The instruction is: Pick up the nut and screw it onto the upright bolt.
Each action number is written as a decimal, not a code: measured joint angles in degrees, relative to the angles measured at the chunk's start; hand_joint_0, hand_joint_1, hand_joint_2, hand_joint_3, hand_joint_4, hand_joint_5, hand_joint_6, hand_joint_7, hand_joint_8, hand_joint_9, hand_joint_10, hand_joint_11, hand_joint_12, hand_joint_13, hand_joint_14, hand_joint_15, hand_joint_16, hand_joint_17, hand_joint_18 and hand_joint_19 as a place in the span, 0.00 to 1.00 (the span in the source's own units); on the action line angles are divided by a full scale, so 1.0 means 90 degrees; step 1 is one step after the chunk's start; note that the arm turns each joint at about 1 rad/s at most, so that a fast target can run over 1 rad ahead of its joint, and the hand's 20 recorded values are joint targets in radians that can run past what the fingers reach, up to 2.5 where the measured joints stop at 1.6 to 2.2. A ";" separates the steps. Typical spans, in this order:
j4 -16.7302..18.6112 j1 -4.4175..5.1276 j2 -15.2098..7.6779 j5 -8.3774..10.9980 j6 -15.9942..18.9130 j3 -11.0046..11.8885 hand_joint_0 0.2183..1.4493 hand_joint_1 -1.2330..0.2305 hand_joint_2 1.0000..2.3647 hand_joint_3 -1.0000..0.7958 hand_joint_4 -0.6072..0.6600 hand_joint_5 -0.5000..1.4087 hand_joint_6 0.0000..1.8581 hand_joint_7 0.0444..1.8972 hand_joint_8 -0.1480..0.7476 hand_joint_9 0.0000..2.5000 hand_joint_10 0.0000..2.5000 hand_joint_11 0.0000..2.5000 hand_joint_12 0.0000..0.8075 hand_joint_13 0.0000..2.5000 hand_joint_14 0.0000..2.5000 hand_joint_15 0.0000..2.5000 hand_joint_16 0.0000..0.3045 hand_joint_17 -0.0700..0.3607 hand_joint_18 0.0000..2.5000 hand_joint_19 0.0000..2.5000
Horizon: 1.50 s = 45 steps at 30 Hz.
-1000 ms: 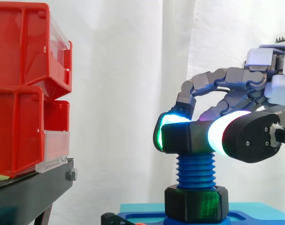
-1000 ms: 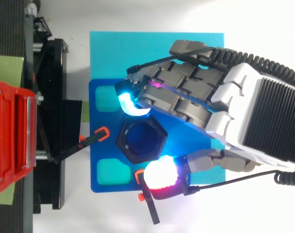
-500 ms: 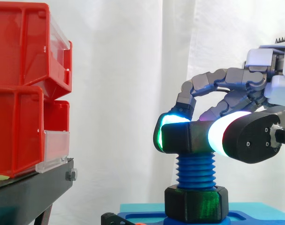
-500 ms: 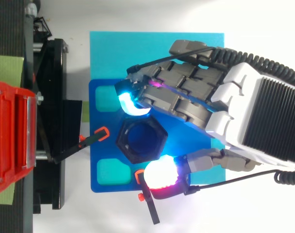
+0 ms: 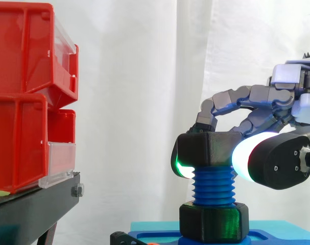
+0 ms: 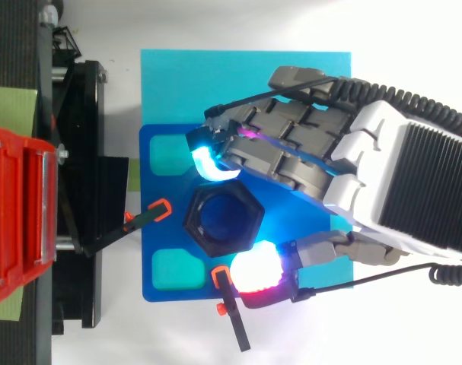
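Threads of the upright blue plastic bolt (image 5: 213, 186) end under the black hexagonal plastic nut (image 5: 206, 148), which sits level on the bolt's top. The robot hand (image 6: 383, 175) reaches in from the right with fingers and thumb curled, pinching that nut between its glowing pads (image 6: 211, 163). A second black hexagonal nut (image 5: 213, 222) rests at the bolt's foot on a dark blue base (image 6: 158, 220). Red plastic bins (image 5: 22, 92) stand well apart on a black stand (image 5: 32, 209) at the left.
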 measured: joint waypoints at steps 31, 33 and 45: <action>-0.0003 -0.0082 0.0001 -0.0139 -0.0003 -0.0002 0.19 0.47 0.00 0.28 0.66 0.16 0.27 0.48 0.47 0.27 0.00 0.00 0.36 0.31 0.00 0.01 0.13 0.36 0.27 0.06; -0.0008 -0.0092 0.0002 -0.0161 -0.0003 -0.0002 0.18 0.48 0.00 0.28 0.65 0.16 0.27 0.44 0.47 0.26 0.00 0.00 0.37 0.30 0.00 0.00 0.13 0.37 0.26 0.06; -0.0021 -0.0172 0.0009 -0.0257 -0.0004 -0.0001 0.15 0.52 0.00 0.28 0.60 0.14 0.27 0.33 0.47 0.23 0.00 0.00 0.40 0.26 0.00 0.00 0.15 0.40 0.22 0.04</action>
